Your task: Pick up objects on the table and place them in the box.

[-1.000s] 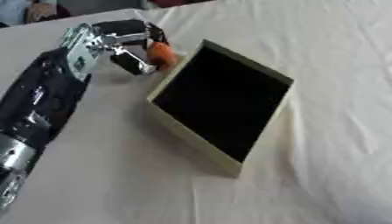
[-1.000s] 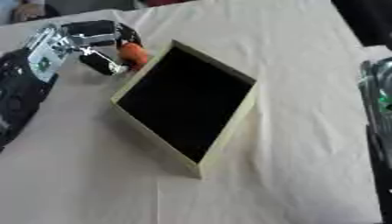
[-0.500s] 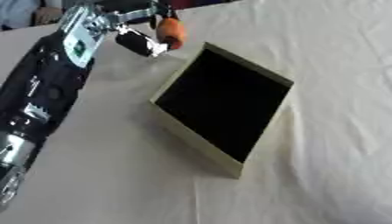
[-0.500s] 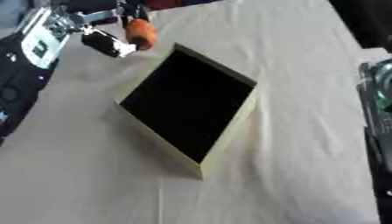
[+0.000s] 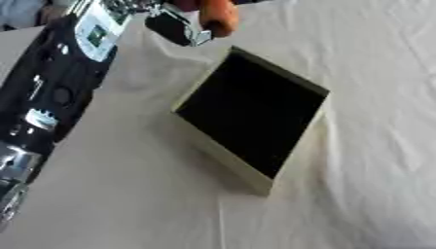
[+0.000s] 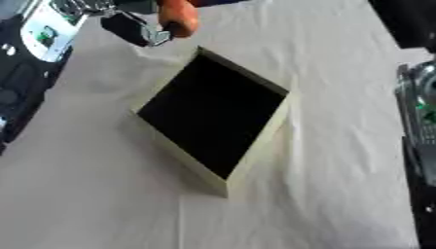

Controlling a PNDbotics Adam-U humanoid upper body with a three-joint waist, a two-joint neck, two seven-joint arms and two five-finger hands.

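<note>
My left hand (image 5: pixel 170 24) is raised at the top of the view, just beyond the box's far corner, with its fingers curled round an orange object (image 5: pixel 218 18). The orange object also shows in the right eye view (image 6: pixel 180 19). The box (image 5: pixel 196 138) is a shallow cream tray with a dark inside, lying askew in the middle of the white cloth; nothing shows inside it. My left arm (image 5: pixel 51 92) runs down the left side. At the right edge of the right eye view only a silver and black part of my right arm (image 6: pixel 419 107) shows; its hand is out of sight.
A white cloth (image 5: pixel 119 204) covers the table, with creases on the right side. Dark shapes lie past the table's far right corner (image 6: pixel 405 22).
My left hand has lifted the orange object up off the cloth and carried it toward the top of the view, nearer the box's far corner. The camera has tilted slightly.
</note>
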